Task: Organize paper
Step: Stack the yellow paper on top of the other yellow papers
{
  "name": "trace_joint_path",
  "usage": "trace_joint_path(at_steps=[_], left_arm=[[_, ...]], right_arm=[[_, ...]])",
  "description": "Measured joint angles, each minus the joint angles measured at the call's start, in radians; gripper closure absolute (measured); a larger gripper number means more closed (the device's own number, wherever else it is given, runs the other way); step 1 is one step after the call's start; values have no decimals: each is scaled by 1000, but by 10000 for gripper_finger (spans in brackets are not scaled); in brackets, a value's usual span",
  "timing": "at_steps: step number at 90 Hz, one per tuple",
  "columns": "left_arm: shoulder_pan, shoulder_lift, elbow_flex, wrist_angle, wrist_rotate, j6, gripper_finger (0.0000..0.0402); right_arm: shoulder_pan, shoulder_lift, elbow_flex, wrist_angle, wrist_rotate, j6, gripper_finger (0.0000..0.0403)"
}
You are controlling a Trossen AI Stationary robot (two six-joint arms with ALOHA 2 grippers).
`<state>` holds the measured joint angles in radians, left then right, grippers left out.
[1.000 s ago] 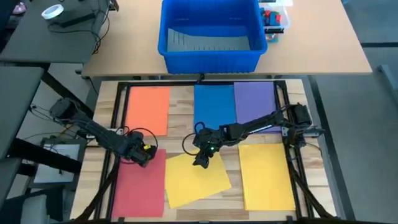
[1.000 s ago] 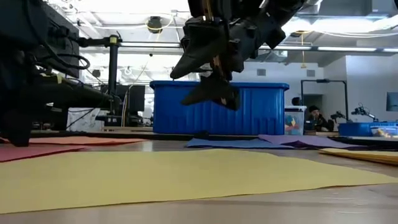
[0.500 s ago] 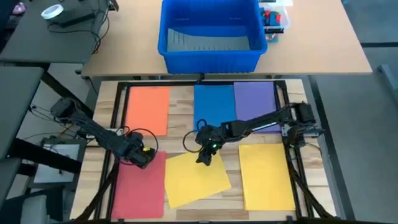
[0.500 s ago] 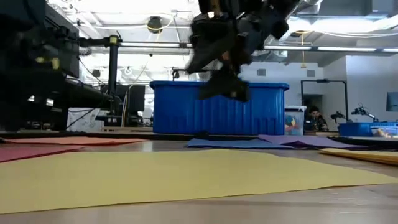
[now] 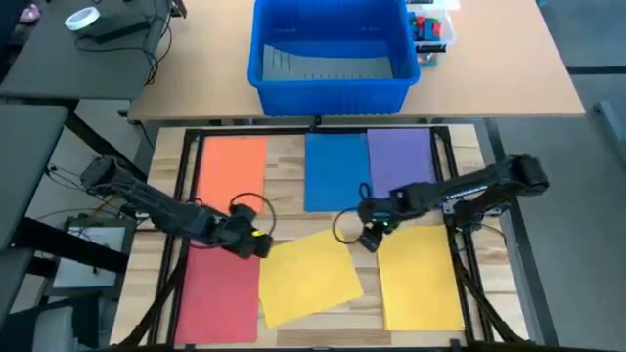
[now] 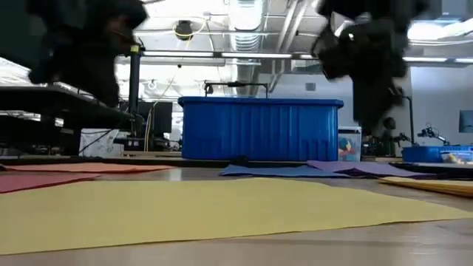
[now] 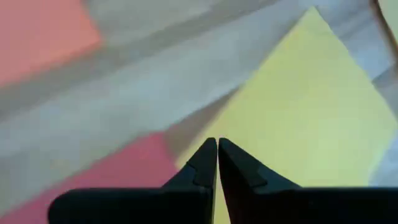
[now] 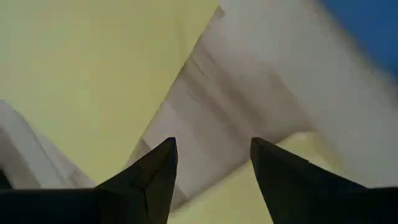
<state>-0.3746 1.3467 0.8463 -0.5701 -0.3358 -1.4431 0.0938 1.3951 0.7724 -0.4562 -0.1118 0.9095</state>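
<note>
We have our left gripper point(image 5: 256, 244), fingers pressed together on nothing, at the far left corner of the skewed thin yellow paper sheet point(image 5: 308, 277) on the wooden bench point(image 5: 284, 171); our right gripper point(image 5: 371, 238) hovers spread at its far right corner. Next, we judge, square it up.

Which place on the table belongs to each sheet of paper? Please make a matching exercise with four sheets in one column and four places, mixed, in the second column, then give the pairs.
Seen in the high view, where the bin side is far.

Sheets:
1. orange sheet
2. red sheet
3. purple sheet
4. tilted yellow sheet

Places:
A. far right, touching the blue sheet
B. near left corner
C. near middle, lying askew
D. far left corner

Pairs: 1-D, 2-B, 3-A, 4-C
</note>
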Motion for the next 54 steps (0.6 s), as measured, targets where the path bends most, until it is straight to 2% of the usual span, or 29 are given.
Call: trace_joint_path(at_steps=[8,14,30,37,54], left_arm=[[23,100,31,155,46,66,402],[29,177,81,219,83,111,402],[30,402,240,217,175,195,402],[23,479,295,215,194,209,402],[16,581,353,197,198,191,402]], right_arm=[[-6,-6,-123,273,-34,112,199],[-4,12,-168,400,-42,161,193],[7,124,-179,434,-42,162,181],[20,165,-176,503,-43,157,180],[45,231,-176,593,-44,187,179]])
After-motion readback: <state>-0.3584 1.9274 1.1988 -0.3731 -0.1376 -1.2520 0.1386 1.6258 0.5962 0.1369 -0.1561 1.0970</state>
